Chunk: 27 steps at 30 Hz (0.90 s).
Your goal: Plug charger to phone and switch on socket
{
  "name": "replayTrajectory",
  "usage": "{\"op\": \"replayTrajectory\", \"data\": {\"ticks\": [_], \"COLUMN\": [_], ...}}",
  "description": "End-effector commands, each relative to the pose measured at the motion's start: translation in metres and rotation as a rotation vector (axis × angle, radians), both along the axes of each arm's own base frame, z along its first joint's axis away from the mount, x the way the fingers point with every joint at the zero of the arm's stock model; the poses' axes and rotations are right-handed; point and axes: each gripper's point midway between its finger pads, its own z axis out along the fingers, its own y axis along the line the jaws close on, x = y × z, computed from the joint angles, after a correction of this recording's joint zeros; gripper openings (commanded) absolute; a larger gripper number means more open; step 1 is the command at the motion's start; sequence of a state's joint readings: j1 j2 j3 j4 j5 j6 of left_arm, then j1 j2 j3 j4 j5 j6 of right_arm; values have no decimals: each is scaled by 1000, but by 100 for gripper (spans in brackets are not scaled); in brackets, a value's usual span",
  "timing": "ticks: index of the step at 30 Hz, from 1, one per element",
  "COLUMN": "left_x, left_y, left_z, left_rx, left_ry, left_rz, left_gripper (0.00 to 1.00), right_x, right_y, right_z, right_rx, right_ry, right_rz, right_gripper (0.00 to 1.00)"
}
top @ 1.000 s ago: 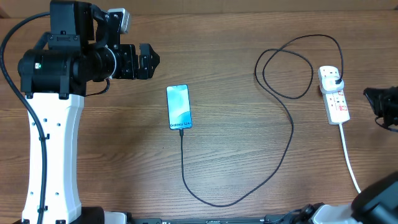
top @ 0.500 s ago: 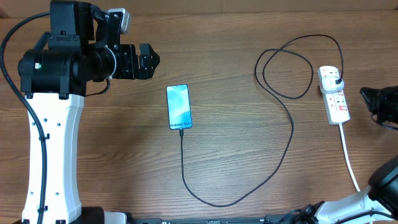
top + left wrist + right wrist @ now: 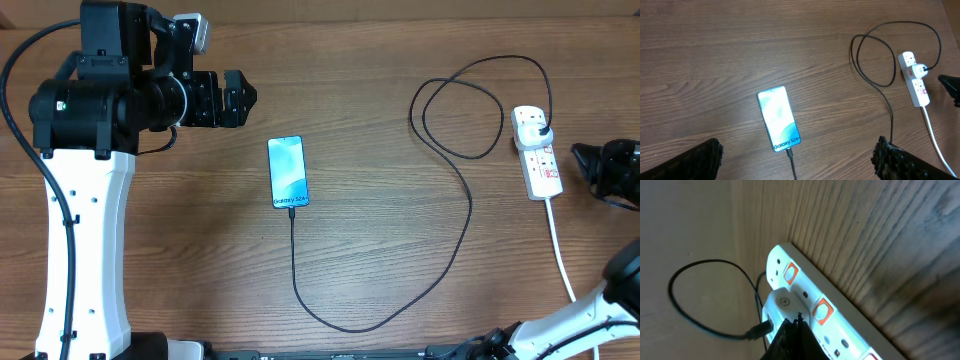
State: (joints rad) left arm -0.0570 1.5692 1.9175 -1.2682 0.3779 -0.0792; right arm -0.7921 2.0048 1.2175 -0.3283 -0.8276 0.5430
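The phone (image 3: pixel 288 172) lies flat mid-table with its screen lit; it also shows in the left wrist view (image 3: pixel 778 118). The black charger cable (image 3: pixel 468 215) enters the phone's bottom edge, loops right and ends at an adapter on the white socket (image 3: pixel 541 160). My right gripper (image 3: pixel 578 154) is shut and empty, its tip just right of the socket. In the right wrist view its tip (image 3: pixel 798 321) sits over the socket (image 3: pixel 847 330) beside the white adapter (image 3: pixel 778 303), near two orange-red switches. My left gripper (image 3: pixel 243 97) is open and empty, up and left of the phone.
The socket's white lead (image 3: pixel 562 262) runs down to the table's front right edge. The cable forms a loop (image 3: pixel 455 110) left of the socket. The left arm's white forearm reaches in at the left.
My right gripper has moved left toward the socket. The left arm, phone and cable have not moved.
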Motion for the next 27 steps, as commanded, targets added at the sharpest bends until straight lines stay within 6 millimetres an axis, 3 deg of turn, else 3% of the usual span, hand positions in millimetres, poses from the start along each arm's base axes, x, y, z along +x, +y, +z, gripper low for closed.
{"op": "replayTrajectory", "data": {"ticks": [1,15,27], "left_x": [1,1,1], "left_y": [0,0,0], "left_z": [-4,-4,-4], "left_rx": [-3,-3,-3], "left_ry": [10,10,10], "left_rz": [-3,-3,-3], "left_gripper": [99,100,99], "right_x": [13,16,24], "right_y": [7,14,23], "right_z": [0,-30,-31], "right_rx": [-8,13,-18], "right_ry": [-17,51,46], "right_rz": [29,20,46], "right_gripper": [4,4,4]}}
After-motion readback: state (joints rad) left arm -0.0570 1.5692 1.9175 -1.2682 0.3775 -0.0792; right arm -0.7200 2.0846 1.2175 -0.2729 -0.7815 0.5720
